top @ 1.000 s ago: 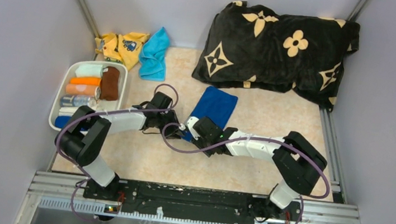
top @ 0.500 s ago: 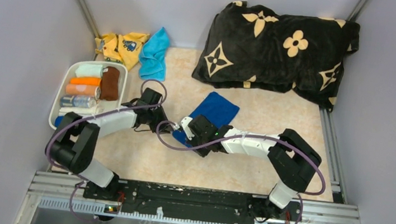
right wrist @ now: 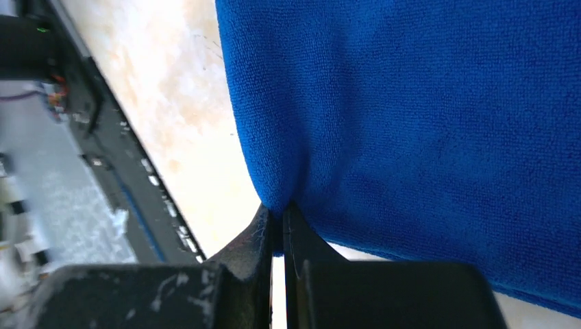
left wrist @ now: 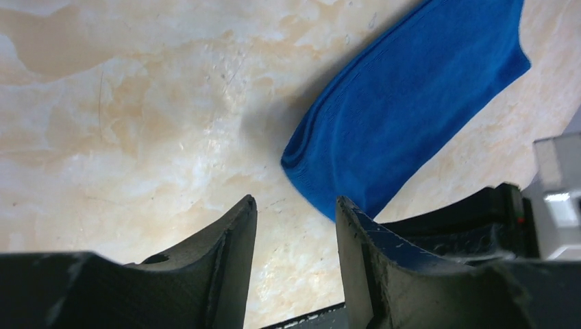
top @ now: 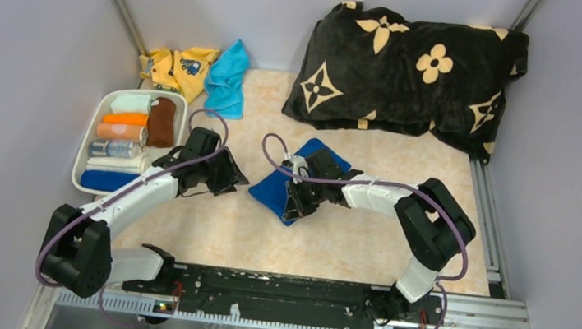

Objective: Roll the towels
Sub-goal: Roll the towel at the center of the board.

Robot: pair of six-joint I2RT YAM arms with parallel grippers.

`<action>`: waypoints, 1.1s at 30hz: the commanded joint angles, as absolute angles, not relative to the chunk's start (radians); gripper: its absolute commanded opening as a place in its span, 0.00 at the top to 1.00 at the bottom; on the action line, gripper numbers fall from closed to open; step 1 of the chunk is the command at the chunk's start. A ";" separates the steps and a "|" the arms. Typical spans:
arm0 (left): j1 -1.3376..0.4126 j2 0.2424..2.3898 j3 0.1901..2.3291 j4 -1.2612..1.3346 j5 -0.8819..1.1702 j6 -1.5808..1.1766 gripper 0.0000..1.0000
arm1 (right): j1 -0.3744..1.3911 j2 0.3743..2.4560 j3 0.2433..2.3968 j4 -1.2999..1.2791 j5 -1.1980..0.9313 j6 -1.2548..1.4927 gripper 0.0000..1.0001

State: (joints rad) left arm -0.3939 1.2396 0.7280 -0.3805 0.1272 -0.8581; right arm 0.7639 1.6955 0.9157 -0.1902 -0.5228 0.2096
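A folded dark blue towel point(top: 281, 190) lies on the beige table in the middle; it also shows in the left wrist view point(left wrist: 404, 110) and fills the right wrist view point(right wrist: 425, 116). My right gripper point(top: 297, 201) is shut on the towel's edge, the cloth pinched between its fingertips point(right wrist: 279, 214). My left gripper point(top: 230, 178) is open and empty, just left of the towel, its jaws apart over bare table point(left wrist: 294, 209).
A white tray point(top: 181, 123) at the left holds several rolled towels. Yellow cloths point(top: 174, 68) and a light blue cloth point(top: 227, 83) lie at the back left. A black flowered pillow point(top: 410, 66) sits at the back right.
My left gripper has let go and pulled back left of the towel. My right gripper has turned in place with the towel's edge, and the towel now lies turned diagonally.
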 commanded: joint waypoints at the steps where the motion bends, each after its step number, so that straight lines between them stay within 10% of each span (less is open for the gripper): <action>1: -0.394 1.219 0.685 -0.415 0.189 -0.860 0.47 | 0.691 1.729 0.868 0.001 -0.765 0.373 1.00; 11: -0.393 1.257 0.652 -0.307 0.292 -0.874 0.45 | 0.595 1.861 0.840 0.063 -0.883 0.497 1.00; 18: -0.398 1.336 0.667 -0.240 0.346 -0.871 0.60 | 0.580 1.895 0.874 0.005 -0.879 0.478 1.00; 26: -0.424 1.411 0.744 -0.178 0.358 -0.890 0.44 | 0.579 1.899 0.908 -0.060 -0.864 0.445 1.00; 33: -0.427 1.540 0.797 -0.236 0.282 -0.862 0.53 | 0.579 1.894 0.913 -0.076 -0.854 0.439 1.00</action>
